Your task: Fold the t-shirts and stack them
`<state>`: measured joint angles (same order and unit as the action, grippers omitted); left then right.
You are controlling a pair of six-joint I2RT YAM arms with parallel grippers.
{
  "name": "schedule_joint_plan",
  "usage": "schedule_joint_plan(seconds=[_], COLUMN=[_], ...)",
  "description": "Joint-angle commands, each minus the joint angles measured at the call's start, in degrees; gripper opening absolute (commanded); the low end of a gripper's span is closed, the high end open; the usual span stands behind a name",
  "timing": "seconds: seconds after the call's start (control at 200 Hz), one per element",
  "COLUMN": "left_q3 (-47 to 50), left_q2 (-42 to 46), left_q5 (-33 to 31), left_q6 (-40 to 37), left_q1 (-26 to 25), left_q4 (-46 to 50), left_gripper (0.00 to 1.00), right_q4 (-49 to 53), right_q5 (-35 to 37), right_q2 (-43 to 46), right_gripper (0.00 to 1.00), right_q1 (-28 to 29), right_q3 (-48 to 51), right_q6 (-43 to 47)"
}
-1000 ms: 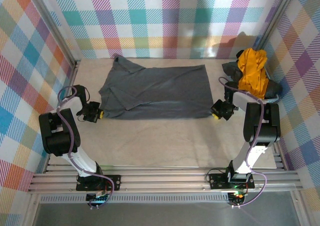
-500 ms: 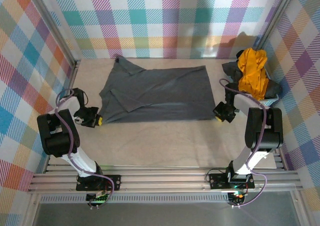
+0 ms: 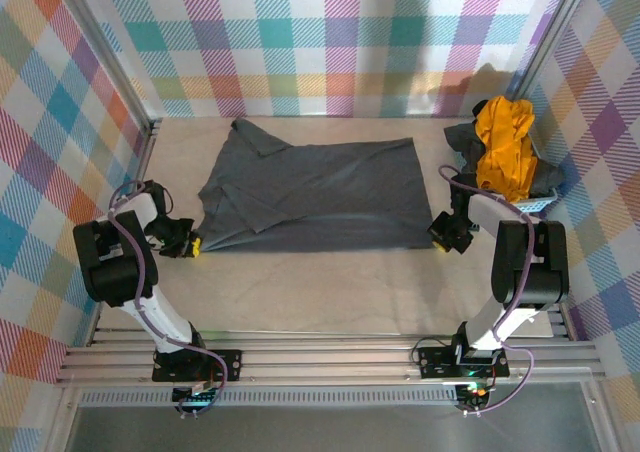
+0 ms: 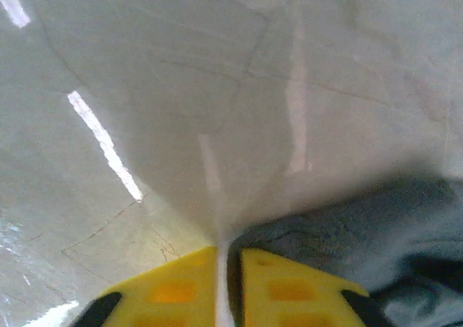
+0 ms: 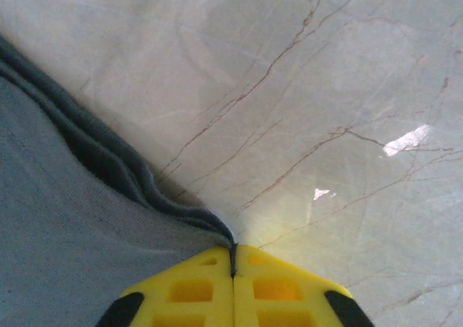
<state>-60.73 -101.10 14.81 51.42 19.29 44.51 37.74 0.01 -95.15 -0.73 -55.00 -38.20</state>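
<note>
My left fingers [image 4: 249, 262] and right fingers [image 5: 246, 262] are both pinched shut low on the desk [image 3: 330, 292], each clamping a near corner of the grey shirt [image 3: 320, 192] spread flat between them, yellow shirt [image 3: 503, 142] heaped far right.

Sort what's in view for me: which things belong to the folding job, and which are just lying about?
Part of the job:
- slate-grey t-shirt, spread flat on the table
- mustard-yellow t-shirt, heaped in the basket
- dark grey t-shirt, under the yellow one

Just lying about:
- light blue basket
</note>
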Motion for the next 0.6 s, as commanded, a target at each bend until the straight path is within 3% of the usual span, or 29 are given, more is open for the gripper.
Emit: schedule_joint_plan(seconds=[0.0, 0.105, 0.215, 0.26, 0.405, 0.595], left_q3=[-1.6, -1.3, -1.9, -2.0, -0.9, 1.7], left_q2=[-0.1, 2.5, 7.9, 10.1, 13.4, 8.0], left_q5=[-2.3, -2.8, -5.7, -6.4, -3.1, 4.5], left_q6=[-1.8, -2.9, -3.3, -3.0, 1.8, 13.5], left_q1=[0.8, 0.7, -1.2, -2.3, -13.6, -23.9], left_q4=[-0.9, -0.8, 2.2, 2.9, -0.6, -16.2], left_gripper=[0.35, 0.53, 0.69, 0.70, 0.68, 0.70], right_q4=[-0.9, -0.6, 0.6, 0.7, -1.8, -7.8], right_q5=[0.5, 0.4, 1.2, 1.0, -1.1, -8.1], right_q2=[0.5, 3.0, 6.5, 7.9, 11.6, 9.5], right_gripper=[0.24, 0.37, 0.41, 0.42, 0.44, 0.47], right_q1=[0.1, 0.1, 0.5, 0.7, 4.5, 9.6], right_q3=[0.0, 0.7, 1.4, 1.6, 2.4, 2.9], right_q6=[-0.4, -0.5, -0.2, 0.0, 1.5, 0.5])
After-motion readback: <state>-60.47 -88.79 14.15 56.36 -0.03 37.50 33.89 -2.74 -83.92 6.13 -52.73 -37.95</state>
